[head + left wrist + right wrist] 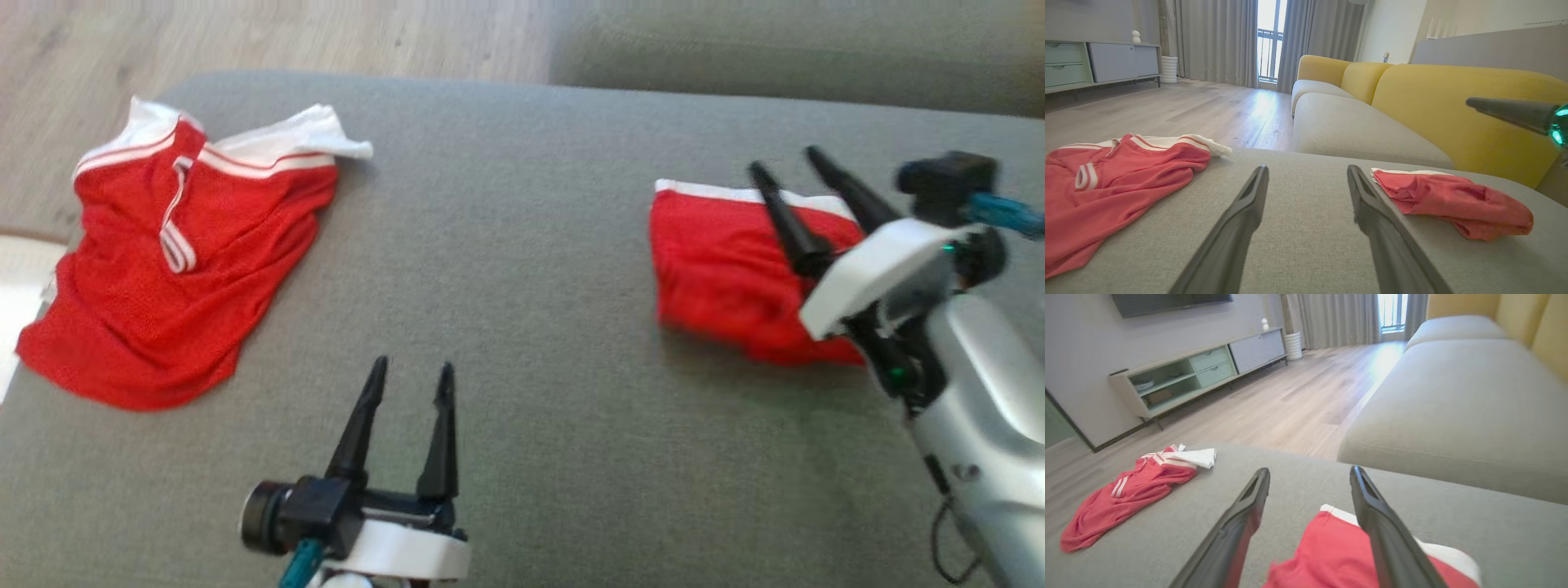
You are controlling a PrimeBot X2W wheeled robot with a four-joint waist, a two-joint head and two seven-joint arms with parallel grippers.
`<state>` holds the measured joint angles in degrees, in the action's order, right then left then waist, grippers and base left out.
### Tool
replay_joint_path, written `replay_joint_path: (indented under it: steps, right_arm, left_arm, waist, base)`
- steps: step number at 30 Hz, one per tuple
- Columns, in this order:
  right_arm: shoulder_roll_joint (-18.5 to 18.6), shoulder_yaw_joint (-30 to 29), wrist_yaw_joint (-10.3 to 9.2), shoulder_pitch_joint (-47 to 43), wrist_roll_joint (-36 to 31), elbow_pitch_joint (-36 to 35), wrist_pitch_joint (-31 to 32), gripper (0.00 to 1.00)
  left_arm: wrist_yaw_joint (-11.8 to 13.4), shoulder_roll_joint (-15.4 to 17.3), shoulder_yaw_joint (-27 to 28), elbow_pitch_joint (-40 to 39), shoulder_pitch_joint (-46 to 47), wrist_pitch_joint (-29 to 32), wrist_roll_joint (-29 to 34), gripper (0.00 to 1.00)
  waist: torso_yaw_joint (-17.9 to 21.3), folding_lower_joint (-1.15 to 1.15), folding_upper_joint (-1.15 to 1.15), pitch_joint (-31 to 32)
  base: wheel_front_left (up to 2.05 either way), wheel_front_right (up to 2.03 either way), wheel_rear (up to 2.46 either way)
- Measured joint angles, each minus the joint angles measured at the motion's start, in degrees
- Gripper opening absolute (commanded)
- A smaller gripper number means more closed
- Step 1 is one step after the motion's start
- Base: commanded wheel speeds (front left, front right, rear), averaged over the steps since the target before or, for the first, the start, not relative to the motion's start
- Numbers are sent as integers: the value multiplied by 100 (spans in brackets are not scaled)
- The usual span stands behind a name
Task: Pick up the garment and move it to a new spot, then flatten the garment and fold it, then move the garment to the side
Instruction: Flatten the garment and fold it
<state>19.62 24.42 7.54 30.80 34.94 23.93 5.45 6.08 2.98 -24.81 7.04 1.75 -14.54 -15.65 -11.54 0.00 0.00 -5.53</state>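
Hovering right gripper [784,159], fingers spread, holding nothing, just above folded garment [718,269], left gripper [412,364] wide apart, empty, crumpled garment [163,269] far left, grey cushion [506,245], wood floor [326,33], yellow sofa [1433,94]

The red garment [718,278] under the right claw [784,160] is thin, matt cloth. The grey seat [522,286] below is rough cloth.

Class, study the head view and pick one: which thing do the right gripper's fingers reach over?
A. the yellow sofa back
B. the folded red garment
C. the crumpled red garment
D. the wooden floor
B: the right gripper, its fingers spread apart and gripping nothing, reaches over the folded red garment, while the crumpled red garment lies far off at the left end of the grey cushion.
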Motion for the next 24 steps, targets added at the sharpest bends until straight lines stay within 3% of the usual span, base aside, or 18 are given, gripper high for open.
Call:
replay_joint_path:
  steps: [11, 18, 24]
  right_arm:
    - [-20, -1233, 0, -1539, -412, -322, -1322, 100]
    - [-225, -1256, 0, -2330, -786, -411, -1805, 100]
    - [-410, -1187, 0, -2877, -970, -385, -1919, 100]
  left_arm:
    - [151, 4, 619, -320, -734, 0, 1, 100]
    - [349, 8, 910, -387, -1116, 0, -33, 100]
    - [350, 25, 1050, -372, -1413, 1, -32, 100]
  waist:
    - [718, -1, 0, 614]
    - [1037, 0, 0, 894]
    - [1188, 0, 0, 1081]
  base:
    - [0, 0, 0]
    - [0, 0, 0]
    - [0, 0, 0]
